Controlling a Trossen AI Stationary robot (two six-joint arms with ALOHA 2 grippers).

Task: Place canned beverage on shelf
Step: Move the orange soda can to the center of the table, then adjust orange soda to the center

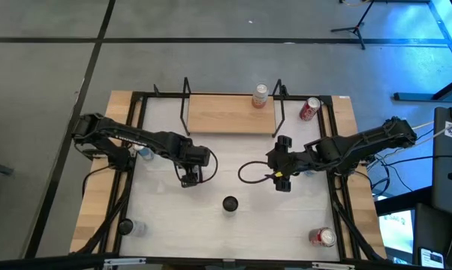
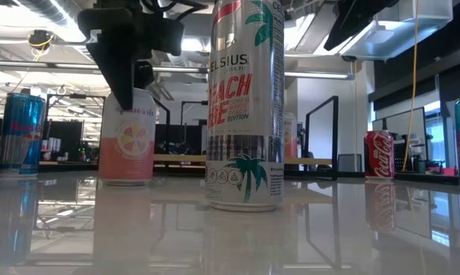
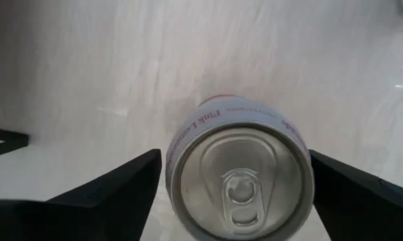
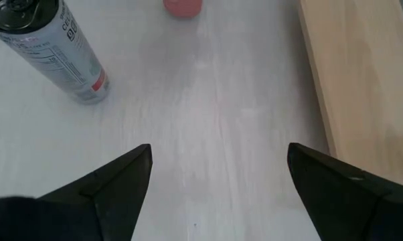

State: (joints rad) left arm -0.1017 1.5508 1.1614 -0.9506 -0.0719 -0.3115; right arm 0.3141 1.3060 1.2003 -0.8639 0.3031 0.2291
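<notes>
A pink lemonade can (image 3: pixel 240 181) stands upright on the white table, also seen in the low view (image 2: pixel 127 141). My left gripper (image 1: pixel 190 178) is open and points down over it, one finger on each side of the can's top (image 3: pixel 121 194). My right gripper (image 1: pixel 281 180) is open and empty above the table's middle right. The shelf (image 1: pixel 230 112), a light-wood board with black rod uprights, lies at the far middle, and a small can (image 1: pixel 260 95) stands at its right end. The shelf's edge shows in the right wrist view (image 4: pixel 362 87).
A tall white Celsius can (image 2: pixel 245 107) stands near the table's middle front (image 1: pixel 230 203). A red cola can (image 1: pixel 309 109) stands right of the shelf. Other cans stand at the near right (image 1: pixel 323 237), the near left (image 1: pixel 128 226) and the left (image 2: pixel 20 134).
</notes>
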